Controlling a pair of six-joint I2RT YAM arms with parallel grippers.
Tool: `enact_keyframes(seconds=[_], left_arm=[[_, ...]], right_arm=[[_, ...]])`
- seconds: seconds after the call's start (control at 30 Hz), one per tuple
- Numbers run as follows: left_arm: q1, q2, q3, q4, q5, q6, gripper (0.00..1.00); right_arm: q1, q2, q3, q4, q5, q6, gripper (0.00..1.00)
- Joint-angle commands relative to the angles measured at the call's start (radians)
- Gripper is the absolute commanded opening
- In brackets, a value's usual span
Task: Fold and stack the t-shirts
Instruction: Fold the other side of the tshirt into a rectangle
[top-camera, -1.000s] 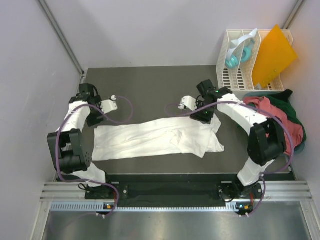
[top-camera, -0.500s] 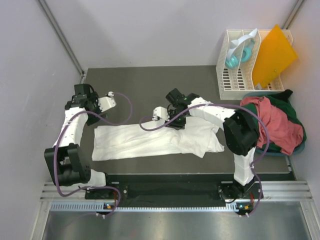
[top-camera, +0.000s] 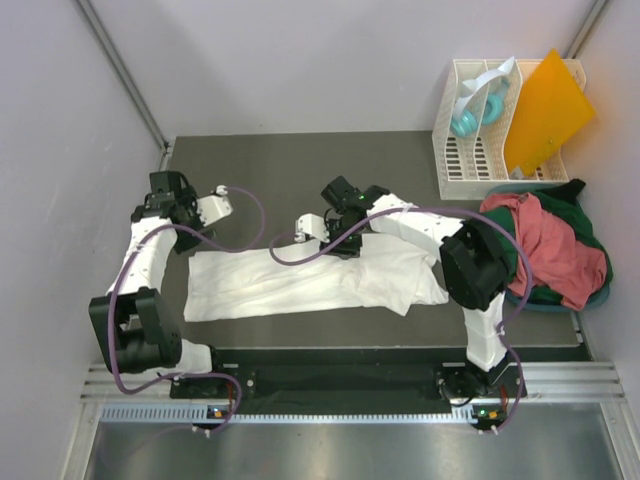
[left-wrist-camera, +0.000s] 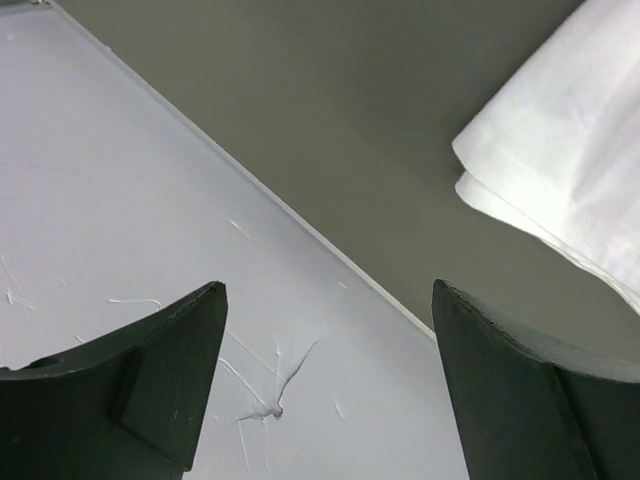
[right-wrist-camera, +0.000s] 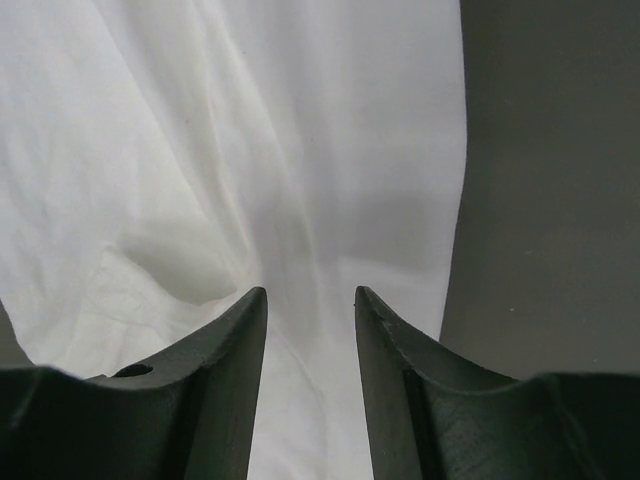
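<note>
White cotton fills the middle of the grey table (top-camera: 300, 160): the large white t-shirt (top-camera: 270, 285) lies flat as a long band running left to right, its sides apparently folded in and a looser flap spread at the right end. That shape suggests the lengthwise folds are done and a crosswise fold is the step in hand. The right gripper (right-wrist-camera: 310, 292) hangs over the band's far edge near its middle. Its fingers (right-wrist-camera: 215, 390) are a narrow gap apart, with smooth cloth showing between them and nothing pinched. I judge it is placed there to nip that edge or press a crease line. The left gripper (left-wrist-camera: 330, 290) hovers just off the shirt's far left corner, jaws spread wide and empty, looking down on bare table and the foot of the pale side wall (left-wrist-camera: 120, 200); standing clear leaves it free to take the left end. The salmon-red t-shirt (top-camera: 555, 250) and dark green t-shirt (top-camera: 588, 215) sit crumpled in a heap at the right edge, well apart from the work, so most of the task remains. Behind them stands the white slatted rack (top-camera: 465, 150) holding the orange sheet (top-camera: 545, 110), out of the way
</note>
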Motion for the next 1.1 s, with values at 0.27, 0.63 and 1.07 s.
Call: enact_keyframes(seconds=[0.27, 0.63, 1.07], left_arm=[[0.009, 0.082, 0.053, 0.166, -0.07, -0.103, 0.88], [0.012, 0.094, 0.054, 0.177, -0.063, -0.105, 0.88], [0.017, 0.107, 0.044, 0.191, -0.05, -0.097, 0.88]], right_arm=[[0.06, -0.005, 0.019, -0.011, -0.067, -0.004, 0.39], [0.062, 0.046, -0.008, 0.038, -0.039, -0.007, 0.39], [0.062, 0.052, 0.022, 0.012, -0.039, 0.002, 0.0]])
